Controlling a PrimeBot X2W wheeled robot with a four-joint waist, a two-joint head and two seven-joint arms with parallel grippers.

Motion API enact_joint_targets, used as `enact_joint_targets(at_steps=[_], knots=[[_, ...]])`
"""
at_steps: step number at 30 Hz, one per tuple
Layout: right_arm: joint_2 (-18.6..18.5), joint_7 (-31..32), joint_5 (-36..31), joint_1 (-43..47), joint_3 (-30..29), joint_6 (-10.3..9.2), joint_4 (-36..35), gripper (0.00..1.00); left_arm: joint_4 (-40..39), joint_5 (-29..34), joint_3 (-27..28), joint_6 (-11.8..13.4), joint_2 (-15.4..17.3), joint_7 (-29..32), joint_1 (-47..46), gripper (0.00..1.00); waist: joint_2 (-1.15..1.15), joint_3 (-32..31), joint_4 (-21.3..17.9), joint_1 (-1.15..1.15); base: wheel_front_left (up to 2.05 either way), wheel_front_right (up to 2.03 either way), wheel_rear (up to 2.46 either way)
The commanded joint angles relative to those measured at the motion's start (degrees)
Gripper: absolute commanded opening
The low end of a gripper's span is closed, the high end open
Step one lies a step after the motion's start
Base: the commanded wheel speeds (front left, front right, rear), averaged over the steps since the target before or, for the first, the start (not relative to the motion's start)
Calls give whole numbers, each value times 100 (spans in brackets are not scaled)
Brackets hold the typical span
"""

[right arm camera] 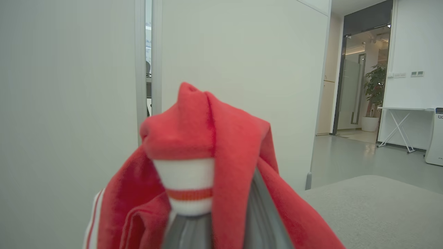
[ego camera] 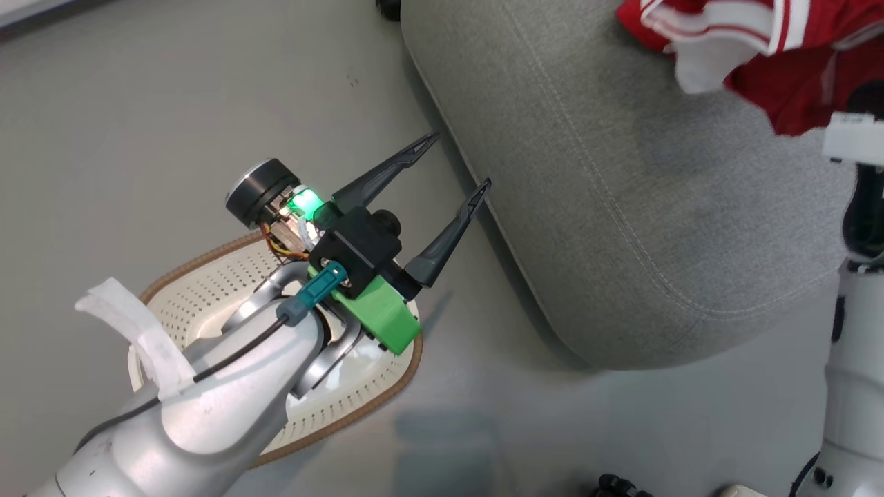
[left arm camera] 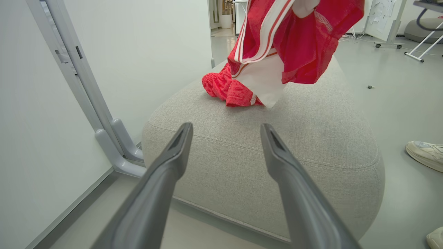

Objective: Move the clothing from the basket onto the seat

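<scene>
My left gripper [ego camera: 461, 159] hangs spread and empty over the cream perforated plastic basket [ego camera: 207, 259], which looks empty. One crumpled red garment [left arm camera: 225, 88] lies on the large light-grey fabric seat [ego camera: 621, 207]. My right gripper [right arm camera: 221, 221] pinches the second, white-striped red garment [left arm camera: 297, 41] above it, so I judge only the release remains.

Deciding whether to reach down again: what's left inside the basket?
The basket shows bare perforated plastic on its visible wall and floor, with no red cloth there. The left arm covers its middle, so anything lying under that part cannot be seen.
</scene>
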Motion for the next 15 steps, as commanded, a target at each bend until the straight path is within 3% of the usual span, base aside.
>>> enact_joint_targets(at_steps=[1, 15], knots=[[-110, -26, -67, -261, -90, -4, 98, 0, -46, 61, 22, 10, 63, 11, -119, 100, 0, 410, 161, 0, 0, 0, 0], [-1437, -24, -253, -2837, -743, -4, 1675, 0, -246, 205, 53, -9, 130, 77, -611, 100, 0, 1434, 449, 0, 0, 0, 0]])
